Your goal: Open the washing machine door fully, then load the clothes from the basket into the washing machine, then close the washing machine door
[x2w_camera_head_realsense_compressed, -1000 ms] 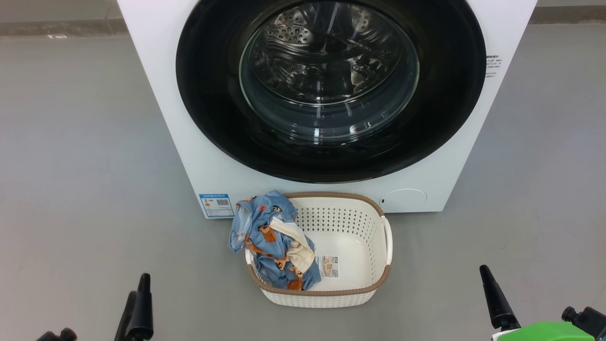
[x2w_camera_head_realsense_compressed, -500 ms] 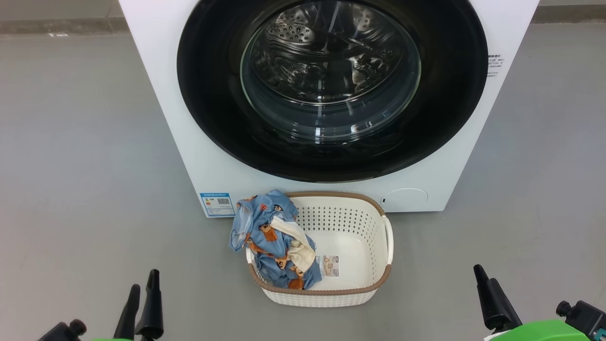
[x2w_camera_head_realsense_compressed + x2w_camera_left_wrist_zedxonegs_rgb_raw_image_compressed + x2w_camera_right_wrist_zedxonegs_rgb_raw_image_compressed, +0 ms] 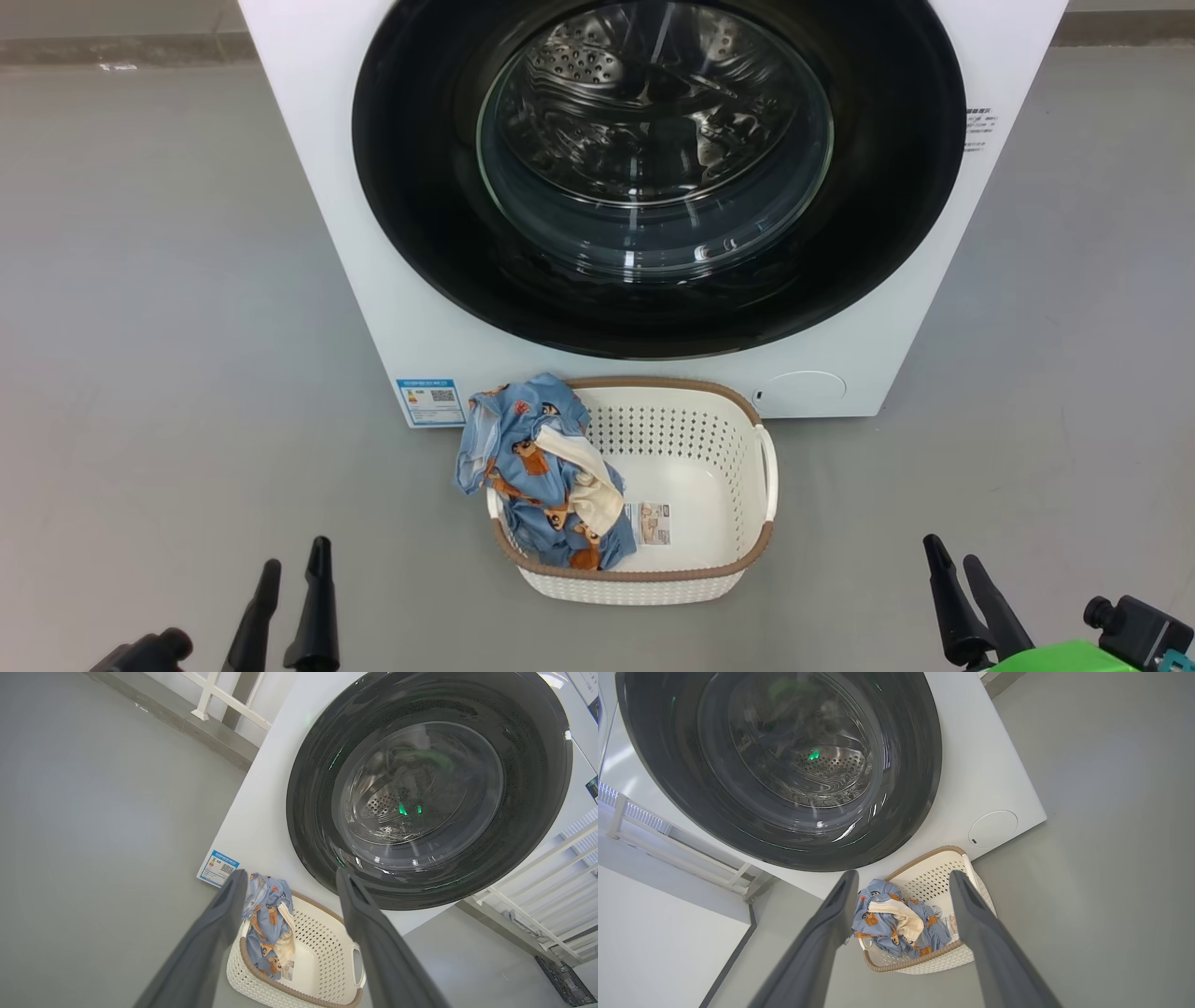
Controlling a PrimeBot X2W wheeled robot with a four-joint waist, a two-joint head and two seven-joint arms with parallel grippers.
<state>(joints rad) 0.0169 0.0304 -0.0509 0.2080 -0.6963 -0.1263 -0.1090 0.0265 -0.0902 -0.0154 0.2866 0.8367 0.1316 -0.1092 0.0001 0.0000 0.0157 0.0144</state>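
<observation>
No word, brand or number is legible in any view.

(a) Blue sticker [image 3: 429,402], on the lower left corner of the washing machine [image 3: 420,345] front, left of centre in the head view. It has a blue border and a pale panel with a QR code [image 3: 440,396] at its right. The print is too small to read, and stays so at the centre left of the left wrist view.

(b) Block of black print [image 3: 980,126], on the machine's front near its right edge, upper right of the head view. It shows several short lines, all illegible.

(c) Paper label [image 3: 651,525], on the floor of the basket [image 3: 653,590], lower centre of the head view. It carries small pictures and lines of print, not readable.
</observation>
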